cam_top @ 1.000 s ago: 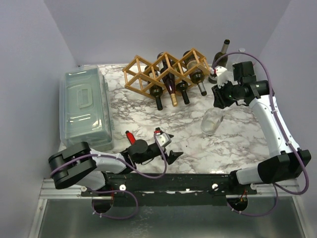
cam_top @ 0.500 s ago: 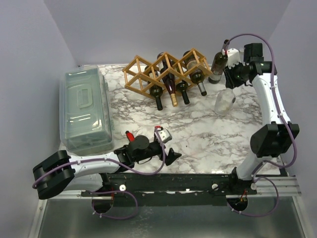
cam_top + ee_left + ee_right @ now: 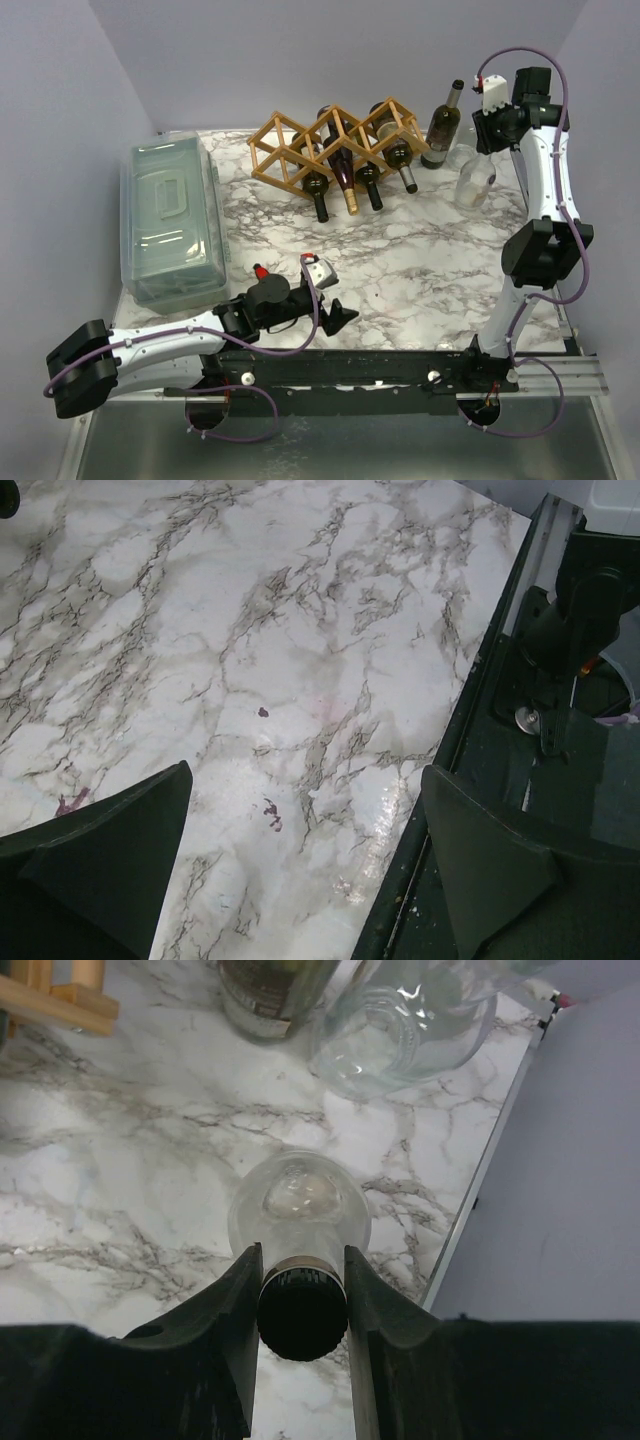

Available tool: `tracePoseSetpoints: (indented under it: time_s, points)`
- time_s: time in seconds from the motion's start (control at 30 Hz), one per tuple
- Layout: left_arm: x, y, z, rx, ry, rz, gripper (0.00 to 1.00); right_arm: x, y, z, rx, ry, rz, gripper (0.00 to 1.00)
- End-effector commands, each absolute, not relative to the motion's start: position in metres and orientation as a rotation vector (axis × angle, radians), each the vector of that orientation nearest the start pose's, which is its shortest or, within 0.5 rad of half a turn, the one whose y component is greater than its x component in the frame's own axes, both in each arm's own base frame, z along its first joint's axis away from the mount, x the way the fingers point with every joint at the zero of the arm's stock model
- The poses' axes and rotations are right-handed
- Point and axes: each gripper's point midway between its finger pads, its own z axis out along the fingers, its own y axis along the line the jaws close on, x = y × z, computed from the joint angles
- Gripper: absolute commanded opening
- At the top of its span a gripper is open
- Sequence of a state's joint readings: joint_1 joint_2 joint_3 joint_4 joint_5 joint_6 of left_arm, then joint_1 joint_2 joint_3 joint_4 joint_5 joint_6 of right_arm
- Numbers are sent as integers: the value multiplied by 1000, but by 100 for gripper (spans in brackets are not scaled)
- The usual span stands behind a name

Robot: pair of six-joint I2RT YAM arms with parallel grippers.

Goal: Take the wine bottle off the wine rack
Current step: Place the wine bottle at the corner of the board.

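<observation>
Right gripper (image 3: 300, 1256): fingers narrow, clamped on the dark cap (image 3: 300, 1315) of a clear glass bottle (image 3: 298, 1205). I take this for the wine bottle of the task. It is off the wine rack (image 3: 335, 135), well apart from it to the right, over the far right corner of the marble table (image 3: 420, 250).

Key relation: the bottle hangs straight below the fingers, long axis near vertical. My wrist view looks down its length to the base. A set-down, as I judge it, is a plain straight descent with no tilting. Whether the base touches the marble I cannot tell.

Neighbours on its far side: a dark upright bottle (image 3: 441, 128) and a clear glass vessel (image 3: 400, 1030) that also stands upright. Both are near the held bottle but apart from it. I would keep any descent on the near side of them.

Four racked bottles (image 3: 347, 188) lie with necks pointing toward the near edge.

Left gripper (image 3: 303, 775): fingers wide, nothing between them, low over the marble at the near edge, well apart from the bottle. The right arm is the nearer one.
</observation>
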State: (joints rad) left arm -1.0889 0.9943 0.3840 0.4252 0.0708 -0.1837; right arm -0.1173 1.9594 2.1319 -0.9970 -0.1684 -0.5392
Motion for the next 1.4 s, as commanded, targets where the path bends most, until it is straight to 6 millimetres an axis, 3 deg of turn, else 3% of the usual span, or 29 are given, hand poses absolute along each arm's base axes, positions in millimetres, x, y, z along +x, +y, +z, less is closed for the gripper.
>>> tracePoseSetpoints:
  time_s: [0.0,0.33,0.83,1.37]
  points:
    - [143,-308,151,844,1689,-940,99,525,-73,300,-502,2133,-256,0]
    - [144,-301,147,830,1708,-914,99,544,-94,294,-414,2117,-261,0]
    - [147,-299,152,803,1712,-901,99,556,-121,280,-310,2116,-212,0]
    - [146,-297,170,741,1692,-944,99,562,-120,272,-278,2108,-141,0]
